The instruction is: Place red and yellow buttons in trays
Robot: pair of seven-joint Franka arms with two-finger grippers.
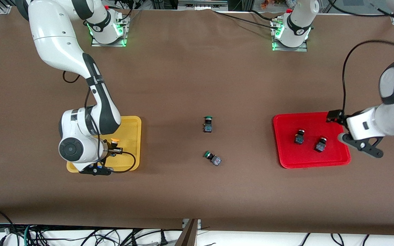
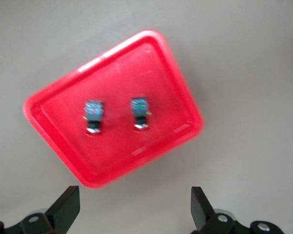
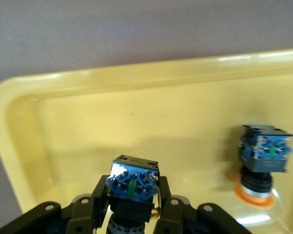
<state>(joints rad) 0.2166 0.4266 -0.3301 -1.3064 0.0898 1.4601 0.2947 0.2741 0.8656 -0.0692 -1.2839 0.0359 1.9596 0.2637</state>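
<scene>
Two reds (image 1: 299,136) rest in our red tray (image 1: 286,119); left gripper (image 2: 134,214) spread above, right gripper (image 3: 132,204) pinching a yellow (image 3: 132,183) for release.

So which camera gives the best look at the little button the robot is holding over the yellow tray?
The right wrist view: the held button fills the foreground, pinched in the right gripper over the yellow tray. In the front view the arm hides most of it. The left wrist view shows only the red tray.
</scene>
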